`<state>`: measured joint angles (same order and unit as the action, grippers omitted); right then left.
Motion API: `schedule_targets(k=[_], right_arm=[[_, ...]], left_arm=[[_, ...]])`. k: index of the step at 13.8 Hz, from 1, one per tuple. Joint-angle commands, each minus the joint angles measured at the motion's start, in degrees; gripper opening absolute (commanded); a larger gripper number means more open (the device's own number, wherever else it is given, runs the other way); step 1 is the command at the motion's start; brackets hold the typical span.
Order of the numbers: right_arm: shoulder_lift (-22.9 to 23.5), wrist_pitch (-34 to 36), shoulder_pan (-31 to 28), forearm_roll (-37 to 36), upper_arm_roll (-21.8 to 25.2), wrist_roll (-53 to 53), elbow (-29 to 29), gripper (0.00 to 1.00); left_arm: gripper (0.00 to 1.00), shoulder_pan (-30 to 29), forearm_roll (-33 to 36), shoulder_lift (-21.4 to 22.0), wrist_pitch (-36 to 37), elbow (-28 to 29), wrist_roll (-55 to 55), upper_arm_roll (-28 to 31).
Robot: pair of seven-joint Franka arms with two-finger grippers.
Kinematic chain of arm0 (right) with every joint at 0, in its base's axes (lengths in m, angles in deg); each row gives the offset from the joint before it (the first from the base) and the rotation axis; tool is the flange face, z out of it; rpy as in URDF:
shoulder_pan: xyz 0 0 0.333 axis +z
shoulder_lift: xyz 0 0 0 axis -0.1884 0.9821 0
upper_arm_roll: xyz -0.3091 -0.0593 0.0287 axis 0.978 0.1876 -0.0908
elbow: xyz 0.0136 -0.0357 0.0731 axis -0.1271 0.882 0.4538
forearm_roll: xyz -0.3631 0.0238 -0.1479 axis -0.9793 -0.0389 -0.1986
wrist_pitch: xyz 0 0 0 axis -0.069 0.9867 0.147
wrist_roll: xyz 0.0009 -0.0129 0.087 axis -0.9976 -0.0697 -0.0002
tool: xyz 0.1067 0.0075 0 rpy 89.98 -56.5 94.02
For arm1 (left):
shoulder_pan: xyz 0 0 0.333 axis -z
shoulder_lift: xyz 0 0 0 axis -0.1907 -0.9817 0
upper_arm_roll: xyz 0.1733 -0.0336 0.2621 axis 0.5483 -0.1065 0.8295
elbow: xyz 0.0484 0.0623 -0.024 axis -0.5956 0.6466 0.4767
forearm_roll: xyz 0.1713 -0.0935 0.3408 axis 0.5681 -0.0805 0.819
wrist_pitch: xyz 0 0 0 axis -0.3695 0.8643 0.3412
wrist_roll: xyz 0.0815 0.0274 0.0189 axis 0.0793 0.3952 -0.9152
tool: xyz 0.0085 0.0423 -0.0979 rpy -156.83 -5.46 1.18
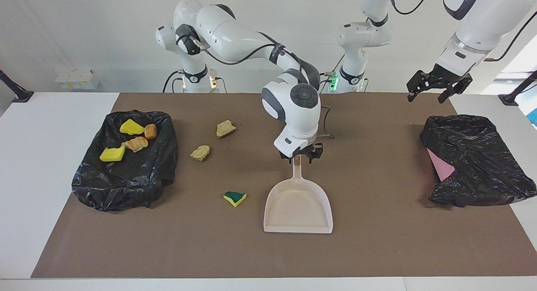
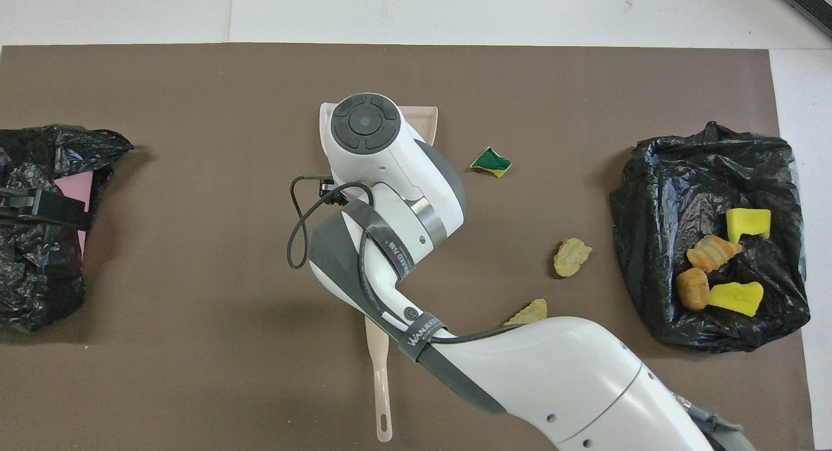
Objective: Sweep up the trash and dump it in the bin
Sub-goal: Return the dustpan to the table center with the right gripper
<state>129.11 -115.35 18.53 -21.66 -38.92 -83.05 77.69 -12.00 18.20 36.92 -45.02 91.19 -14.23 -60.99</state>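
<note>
Three scraps of trash lie on the brown mat: a green-and-yellow wedge (image 1: 235, 197) (image 2: 491, 162) and two tan lumps (image 1: 200, 152) (image 1: 225, 128). Four more scraps, two yellow sponge pieces and two orange-brown lumps (image 1: 134, 143) (image 2: 712, 253), lie in the black-lined bin (image 1: 126, 177) (image 2: 650, 197) at the right arm's end. The empty beige dustpan (image 1: 298, 207) lies flat mid-table beside the wedge. My right gripper (image 1: 303, 153) is open, its fingers on either side of the handle's end. My left gripper (image 1: 432, 89) is open and waits, raised by the other black bag.
A crumpled black bag (image 1: 474, 157) (image 2: 39, 269) with a pink sheet (image 1: 440, 167) in it lies at the left arm's end. The beige hand brush's handle (image 2: 380, 386) shows under the right arm, nearer to the robots than the dustpan.
</note>
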Motion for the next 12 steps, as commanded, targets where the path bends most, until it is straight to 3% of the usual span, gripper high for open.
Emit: schedule_targets(k=[1, 6, 8, 11, 12], right_arm=[[-9.9, 0.2, -0.2, 1.9, -0.7, -1.8, 11.8, 1.00], [-29.4, -0.7, 2.0, 7.4, -0.7, -2.1, 36.1, 1.00], [-33.6, -2.7, 3.9, 9.5, -0.7, -2.5, 43.3, 1.00], [-39.7, -14.5, 6.8, 11.1, -0.7, -2.9, 58.1, 1.00], [-39.5, -17.4, 8.6, 11.2, -0.7, -3.6, 60.8, 1.00]], left_arm=[[1.00, -0.5, 0.8, 0.6, 0.1, 0.4, 0.9, -0.3], [1.00, 2.7, 0.7, -1.9, -5.1, 1.3, 0.7, -0.5], [1.00, 4.5, 0.7, -3.2, -7.2, 1.7, 0.6, -0.5], [1.00, 7.0, 0.6, -5.4, -10.7, 2.3, 0.5, -0.5], [1.00, 7.9, 0.6, -5.9, -11.5, 2.5, 0.5, -0.7]])
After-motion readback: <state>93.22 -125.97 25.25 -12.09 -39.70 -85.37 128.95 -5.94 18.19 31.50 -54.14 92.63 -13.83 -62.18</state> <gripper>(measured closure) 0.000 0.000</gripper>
